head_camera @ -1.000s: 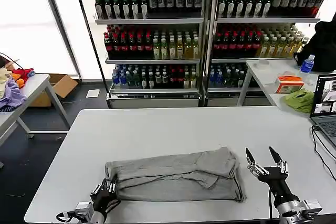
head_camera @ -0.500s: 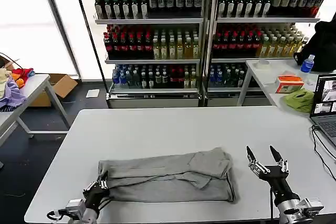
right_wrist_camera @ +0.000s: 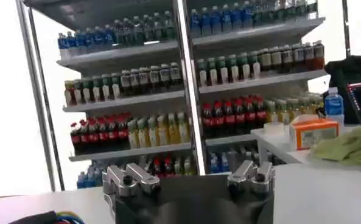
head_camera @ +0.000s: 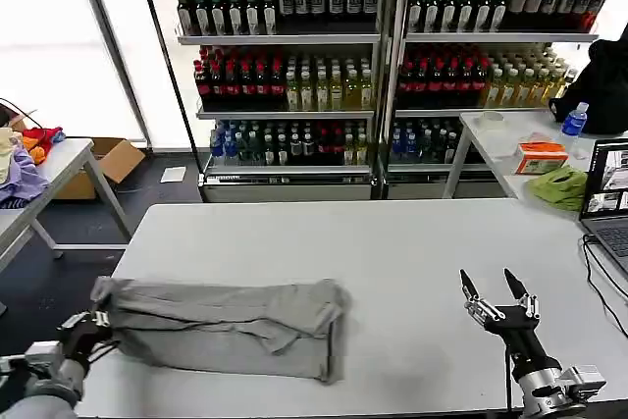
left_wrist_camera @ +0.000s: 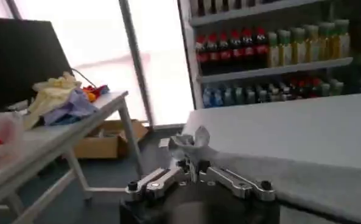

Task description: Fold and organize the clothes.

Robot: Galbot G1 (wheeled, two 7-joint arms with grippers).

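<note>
A folded light grey shirt (head_camera: pixel 231 326) lies across the near left part of the white table (head_camera: pixel 392 242), its left end reaching the table's left edge. My left gripper (head_camera: pixel 95 321) is shut on that end of the shirt, and in the left wrist view a pinched tuft of grey cloth (left_wrist_camera: pixel 192 141) stands up between the fingers of the left gripper (left_wrist_camera: pixel 194 171). My right gripper (head_camera: pixel 494 288) stands open above the table at the near right, well clear of the shirt, nothing between its fingers.
A side table (head_camera: pixel 39 188) at the far left carries a heap of lilac, orange and red fabrics (head_camera: pixel 22 159). At the right stand a laptop (head_camera: pixel 608 193), a lime-green cloth (head_camera: pixel 561 186) and an orange box (head_camera: pixel 541 156). Drink shelves (head_camera: pixel 383 56) line the back.
My left gripper has dragged the folded shirt leftward across the table, from the centre to the left edge. The right gripper has stayed in place, open.
</note>
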